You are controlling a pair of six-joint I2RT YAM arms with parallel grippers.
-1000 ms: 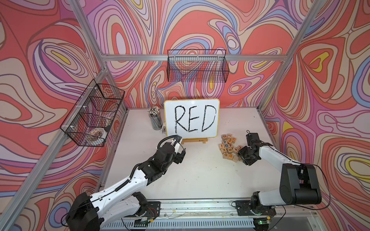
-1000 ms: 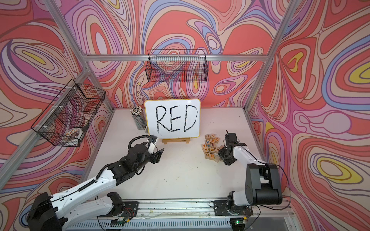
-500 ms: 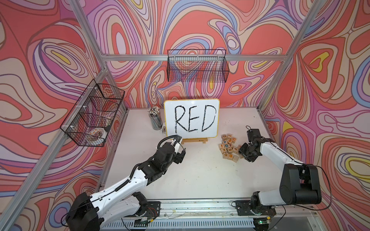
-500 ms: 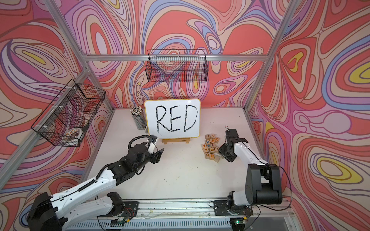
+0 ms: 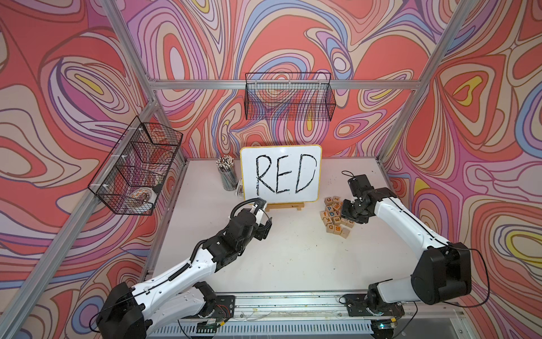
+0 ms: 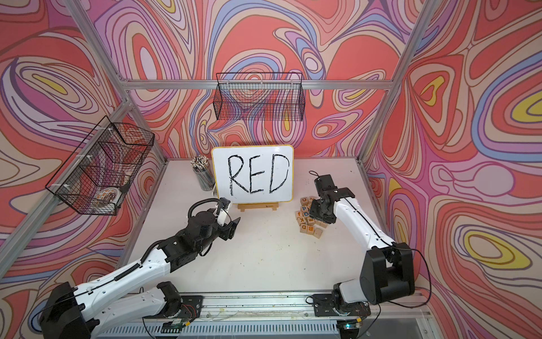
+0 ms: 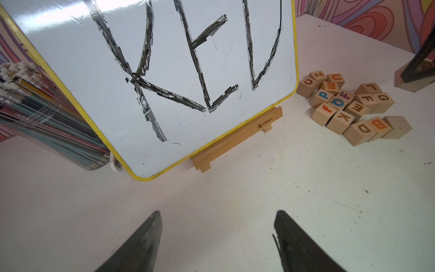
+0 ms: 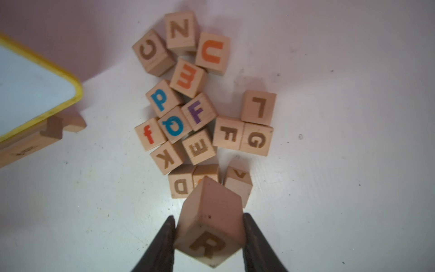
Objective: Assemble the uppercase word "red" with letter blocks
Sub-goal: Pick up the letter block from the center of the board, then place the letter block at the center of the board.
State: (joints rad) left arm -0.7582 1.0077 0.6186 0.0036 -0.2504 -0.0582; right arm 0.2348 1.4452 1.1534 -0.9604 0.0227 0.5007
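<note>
While my right gripper pinches the R block between both fingers, its letter face turned toward the wrist camera, the cube hangs above the edge of the pile and covers part of the cubes below it. That pile sits on the table toward its right edge, just beside the wooden stand of the whiteboard, which stands near the far edge. I find the E block among the middle cubes, letter up, and the D block on the side of the pile facing the near edge, touching its neighbour. My left gripper hovers over bare surface in front of the whiteboard, fingers spread with nothing between them.
</note>
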